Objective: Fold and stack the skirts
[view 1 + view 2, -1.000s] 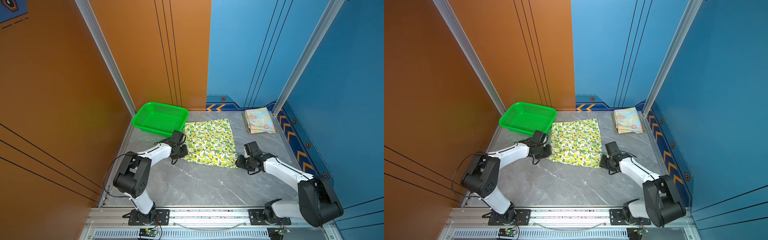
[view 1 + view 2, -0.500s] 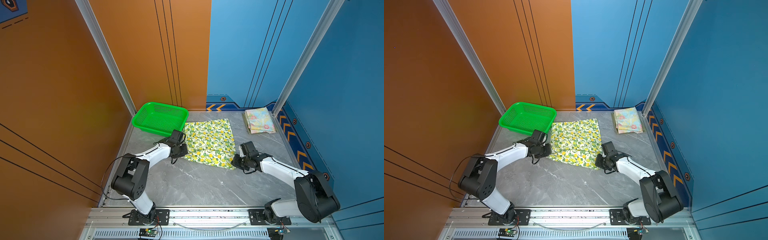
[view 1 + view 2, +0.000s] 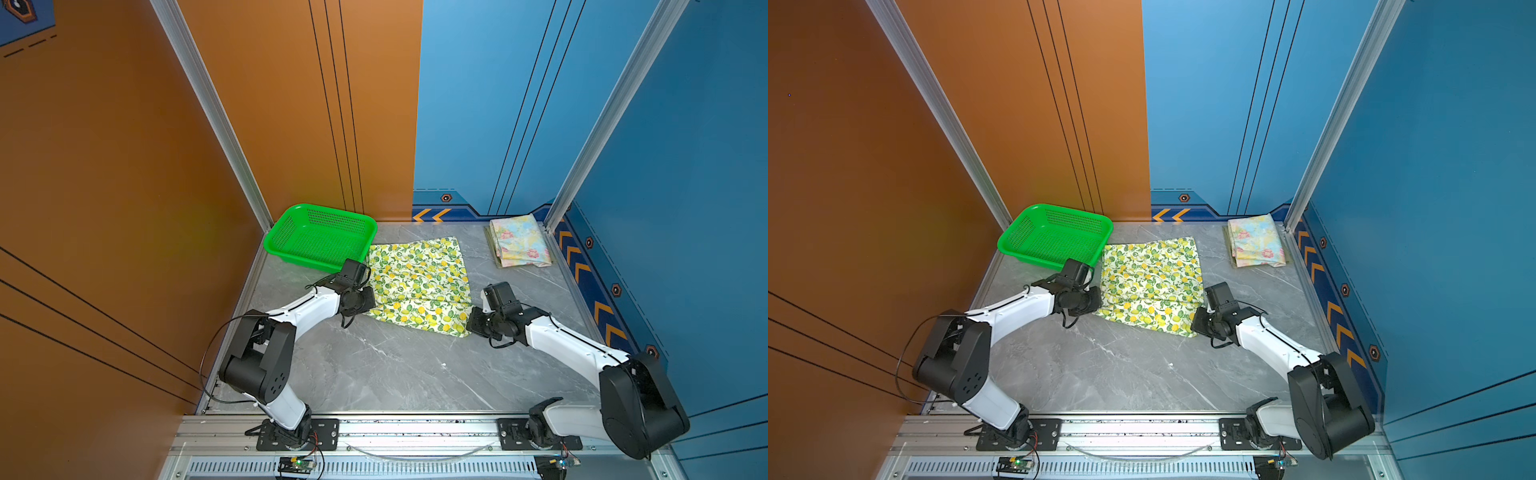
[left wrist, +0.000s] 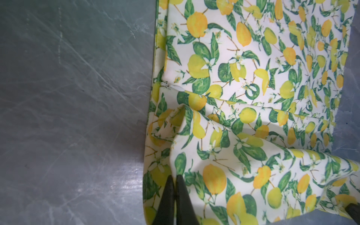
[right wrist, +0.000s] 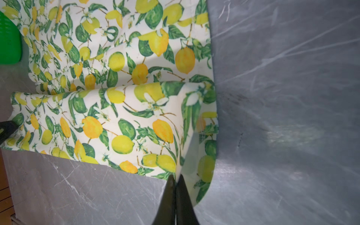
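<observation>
On the tabletop, between the two arms, the lemon skirt lies spread out just beside the basket. The left gripper is pinched tight on its near left corner and the right gripper on its near right corner, each raising a small ridge. The cloth looks thin, light and limp. I'd hold it by the corners and hem, and expect sag between grips. The floral skirt sits folded at the back right.

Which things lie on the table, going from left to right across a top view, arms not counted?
green basket → lemon-print skirt → folded floral skirt
</observation>
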Robot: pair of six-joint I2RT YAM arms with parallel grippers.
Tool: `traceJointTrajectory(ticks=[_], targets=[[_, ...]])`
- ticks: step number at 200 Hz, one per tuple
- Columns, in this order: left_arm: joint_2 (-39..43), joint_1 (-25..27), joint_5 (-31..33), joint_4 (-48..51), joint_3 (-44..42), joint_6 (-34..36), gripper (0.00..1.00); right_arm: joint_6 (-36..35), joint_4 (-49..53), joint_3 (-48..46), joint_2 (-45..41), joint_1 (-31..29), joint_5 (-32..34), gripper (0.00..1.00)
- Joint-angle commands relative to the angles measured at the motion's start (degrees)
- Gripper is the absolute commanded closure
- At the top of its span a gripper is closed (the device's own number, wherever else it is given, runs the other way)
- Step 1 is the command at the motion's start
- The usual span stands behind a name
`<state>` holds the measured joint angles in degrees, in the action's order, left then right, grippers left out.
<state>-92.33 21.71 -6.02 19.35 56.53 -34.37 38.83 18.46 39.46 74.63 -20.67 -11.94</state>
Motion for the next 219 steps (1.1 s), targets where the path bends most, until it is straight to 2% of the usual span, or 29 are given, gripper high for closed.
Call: traceJointTrajectory(ticks=[1,22,57,94,124,159,197,219], targets=[[3.7,0.3,1.8,3.1,1.4,0.3,1.0,-1.4,2.6,2.8,-4.4,1.6,1.7,1.0],[6.7,0.5,2.3,5.1,2.1,0.3,1.0,-1.7,4.3,4.4,-8.5,3.7,1.0,1.0],[12.9,1.6,3.8,10.6,9.4,1.0,1.0,-3.5,9.4,11.4,-16.3,7.0,2.2,1.0],[19.3,3.4,6.9,18.2,20.7,2.8,1.0,-6.4,16.1,25.6,-20.7,10.3,2.2,1.0],[20.1,4.5,8.5,23.7,32.0,4.4,1.0,-7.7,21.4,40.3,-19.8,12.3,1.8,1.0],[14.7,3.0,8.8,27.4,43.2,7.0,1.0,-7.4,23.5,54.5,-12.6,16.2,-2.3,1.0],[3.2,-1.7,1.8,27.9,55.6,6.9,1.0,-6.2,18.5,63.0,-1.6,20.1,-6.1,1.0],[-4.4,-3.4,-1.4,29.7,66.0,6.4,1.0,-5.2,17.1,72.0,5.8,21.7,-8.5,1.0]])
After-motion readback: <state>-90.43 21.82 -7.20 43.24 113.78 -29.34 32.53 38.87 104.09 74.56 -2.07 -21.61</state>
